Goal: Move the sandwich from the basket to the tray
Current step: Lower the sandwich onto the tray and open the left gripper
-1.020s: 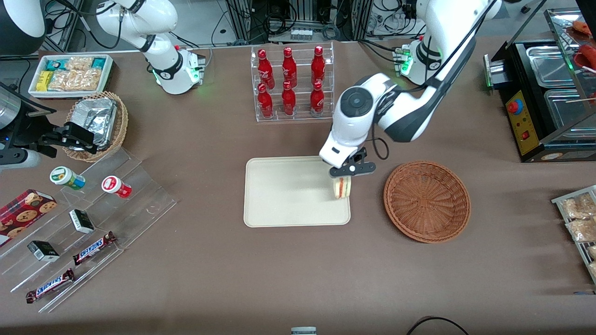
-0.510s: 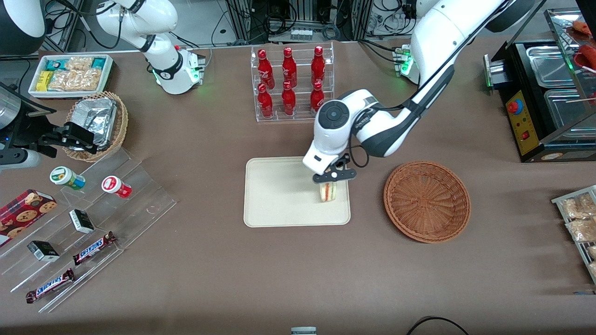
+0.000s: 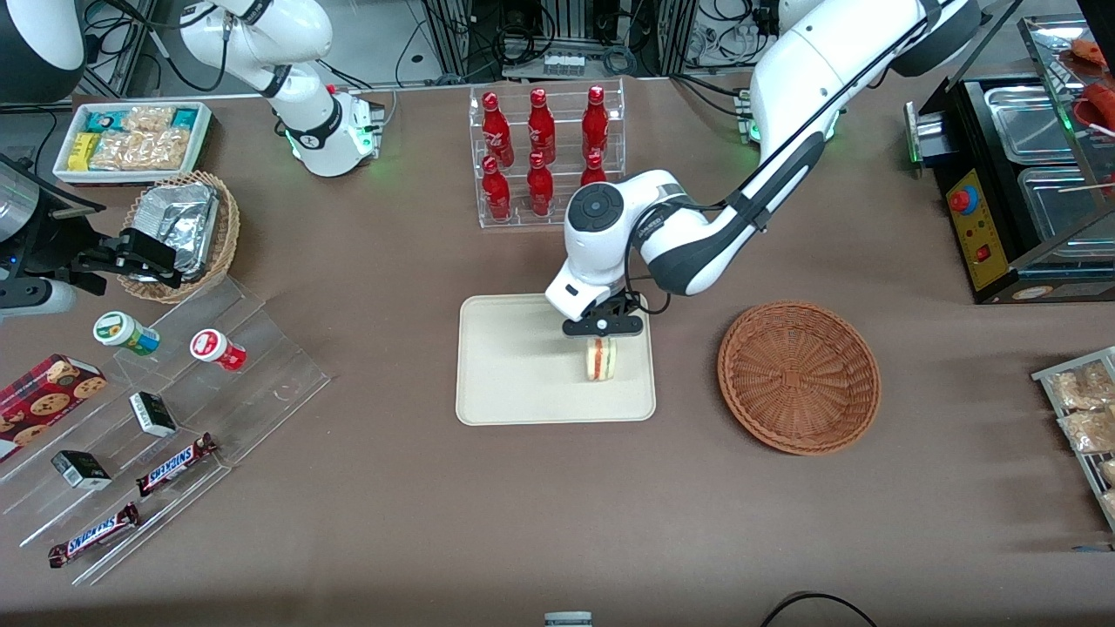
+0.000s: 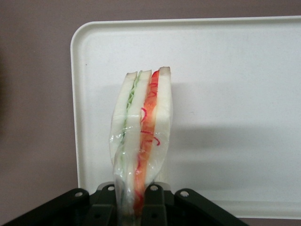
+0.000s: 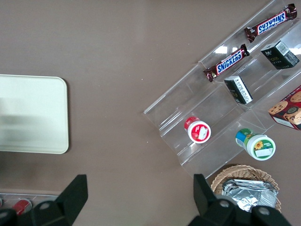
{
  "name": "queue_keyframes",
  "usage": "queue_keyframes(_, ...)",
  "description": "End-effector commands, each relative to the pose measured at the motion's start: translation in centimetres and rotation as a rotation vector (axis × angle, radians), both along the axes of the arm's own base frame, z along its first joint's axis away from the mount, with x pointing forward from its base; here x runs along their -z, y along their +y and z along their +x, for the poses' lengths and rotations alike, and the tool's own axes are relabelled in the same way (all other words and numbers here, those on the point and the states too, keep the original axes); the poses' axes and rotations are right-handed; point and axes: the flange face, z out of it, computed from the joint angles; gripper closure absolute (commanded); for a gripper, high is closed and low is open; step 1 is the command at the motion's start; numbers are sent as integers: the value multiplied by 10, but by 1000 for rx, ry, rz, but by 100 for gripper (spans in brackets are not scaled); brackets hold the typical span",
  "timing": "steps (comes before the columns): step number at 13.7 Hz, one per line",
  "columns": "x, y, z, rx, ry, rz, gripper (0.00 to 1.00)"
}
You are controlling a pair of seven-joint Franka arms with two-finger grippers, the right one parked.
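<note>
Sandwich [image 3: 599,359] (wrapped) pinched by gripper [image 3: 601,331] over tray [image 3: 514,383]; basket [image 3: 799,376] holds nothing.

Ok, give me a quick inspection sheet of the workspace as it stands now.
Surface: brown table.
Job's things: triangular white-bread sandwich held over flat cream plastic tray; round reddish-brown wicker basket holds nothing.
Clutter: red bottles in clear rack; tan basket of foil packets; chocolate bars on clear steps.
Grippers: left gripper shut on sandwich, above tray.
Cables: black loop at wrist.
Surroundings: black steel-pan warmer.
</note>
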Motion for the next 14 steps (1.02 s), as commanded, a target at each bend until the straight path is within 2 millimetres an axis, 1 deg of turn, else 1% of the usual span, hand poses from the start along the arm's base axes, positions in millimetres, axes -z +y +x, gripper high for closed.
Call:
queue_keyframes(1,17,-17,-5,38,-25,25,100)
queue_keyframes(2,21,-17,-4,38,-31,30,100)
queue_keyframes(7,27,-14,-1,64,-52,51,100)
queue_keyframes(11,33,-13,-1,61,-47,55,100)
queue_keyframes(12,38,-13,-2,62,-41,58,100)
queue_keyframes(13,41,-13,-1,55,-44,61,70)
queue_keyframes(14,42,-13,2,40,-60,63,46)
